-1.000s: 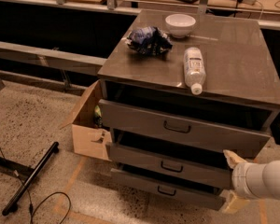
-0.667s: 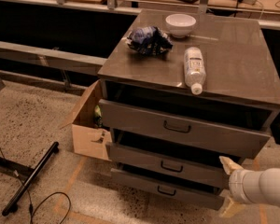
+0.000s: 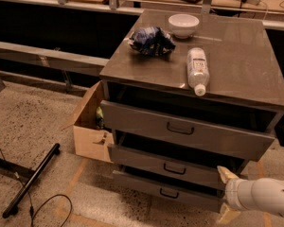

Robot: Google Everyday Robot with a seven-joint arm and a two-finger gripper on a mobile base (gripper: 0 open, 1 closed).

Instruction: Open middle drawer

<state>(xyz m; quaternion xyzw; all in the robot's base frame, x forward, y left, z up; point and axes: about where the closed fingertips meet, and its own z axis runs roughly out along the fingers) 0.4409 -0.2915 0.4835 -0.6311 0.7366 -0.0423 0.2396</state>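
End effector (image 3: 225, 195), fingers spread and empty, had edged left below the surface's (image 3: 236, 56) front-right corner toward the middle drawer (image 3: 146, 161), second under the front edge, its handle (image 3: 174, 170) not yet grasped.

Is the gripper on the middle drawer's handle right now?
No, the gripper sits at the lower right, by the right end of the middle drawer, well apart from its centred handle.
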